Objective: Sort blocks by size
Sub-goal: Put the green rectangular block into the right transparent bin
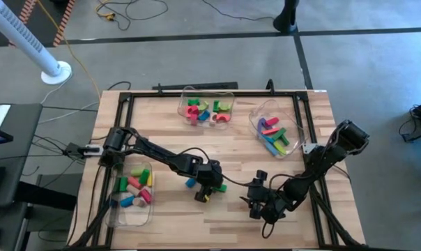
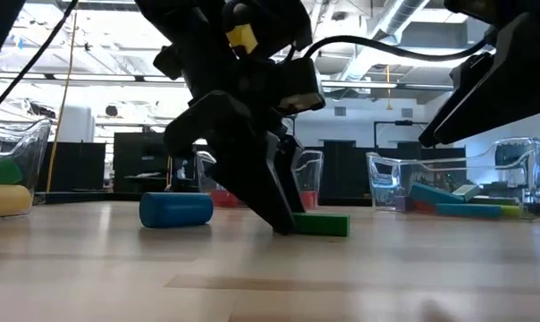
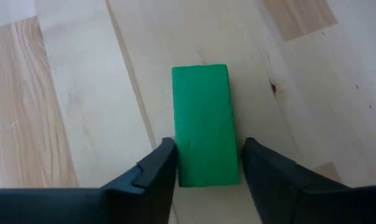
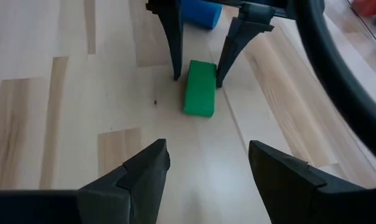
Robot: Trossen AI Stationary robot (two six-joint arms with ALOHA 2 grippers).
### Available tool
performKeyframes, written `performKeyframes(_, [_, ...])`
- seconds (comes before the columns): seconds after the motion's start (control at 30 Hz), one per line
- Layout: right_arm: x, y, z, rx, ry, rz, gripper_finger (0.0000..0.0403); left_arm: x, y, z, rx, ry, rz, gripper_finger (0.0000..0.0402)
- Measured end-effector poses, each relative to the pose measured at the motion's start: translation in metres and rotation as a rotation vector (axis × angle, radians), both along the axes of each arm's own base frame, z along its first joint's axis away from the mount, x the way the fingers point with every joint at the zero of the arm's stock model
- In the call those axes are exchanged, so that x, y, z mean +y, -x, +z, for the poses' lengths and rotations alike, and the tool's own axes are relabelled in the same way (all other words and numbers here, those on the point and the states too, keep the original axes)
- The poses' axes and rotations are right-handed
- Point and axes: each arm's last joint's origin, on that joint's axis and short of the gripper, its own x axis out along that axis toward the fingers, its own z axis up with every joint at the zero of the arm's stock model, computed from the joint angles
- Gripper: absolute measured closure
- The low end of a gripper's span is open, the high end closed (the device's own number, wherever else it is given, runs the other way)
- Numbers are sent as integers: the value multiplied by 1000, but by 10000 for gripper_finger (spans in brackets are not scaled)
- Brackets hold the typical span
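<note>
Blocks sit in three clear bins and on the wooden counter (image 1: 162, 132). One green block (image 3: 205, 124) lies flat on the counter, right between the two dark fingers (image 3: 152, 180) of the left gripper (image 3: 206, 165). The fingers are spread, one on each long side of the block. They stand just beside it, and no strip of counter shows between either finger and the block. In the low view the fingertips reach down to the counter at the near end of the green block, and the far end pokes out past them.

A blue cylinder block (image 2: 175, 209) lies on its side just behind the left fingers, apart from the green block.

The right gripper (image 4: 206, 168) is near and points at the green block from the other end. Its fingers (image 4: 135, 180) are spread wide, with nothing between them. The green block lies well ahead of these fingers, and the left fingers show beyond it.

One bin (image 1: 130, 213) with pink, green, yellow and blue blocks sits behind the left fingers, near the left arm's base. Two more bins (image 1: 209, 92) hold red, green and blue blocks and long bars, well apart from both grippers on the far side of the counter.
</note>
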Motion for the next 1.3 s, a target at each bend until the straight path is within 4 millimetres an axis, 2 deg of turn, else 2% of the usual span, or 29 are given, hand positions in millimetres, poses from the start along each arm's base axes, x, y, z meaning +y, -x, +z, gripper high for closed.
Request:
performKeyframes(0.17, [0, 0, 0, 0, 1, 0, 148, 0, 0, 0, 2, 0, -1, 279])
performKeyframes(0.5, [3, 1, 1, -8, 5, 15, 148, 0, 2, 4, 1, -1, -3, 279])
performKeyframes(0.6, [8, 2, 3, -39, 28, 53, 148, 2, 6, 16, -4, 23, -26, 279])
performKeyframes(0.8, [22, -3, 16, -161, 141, 174, 148, 12, 10, 62, -118, 161, -90, 279])
performKeyframes(0.93, [25, -6, 24, -222, 269, 199, 148, 23, 13, 84, -169, 299, -136, 279])
performKeyframes(1.07, [24, -11, 30, -247, 377, 220, 148, 30, 12, 88, -164, 408, -159, 279])
performKeyframes(1.3, [16, -20, 33, -228, 472, 277, 148, 29, 9, 90, -189, 456, -194, 279])
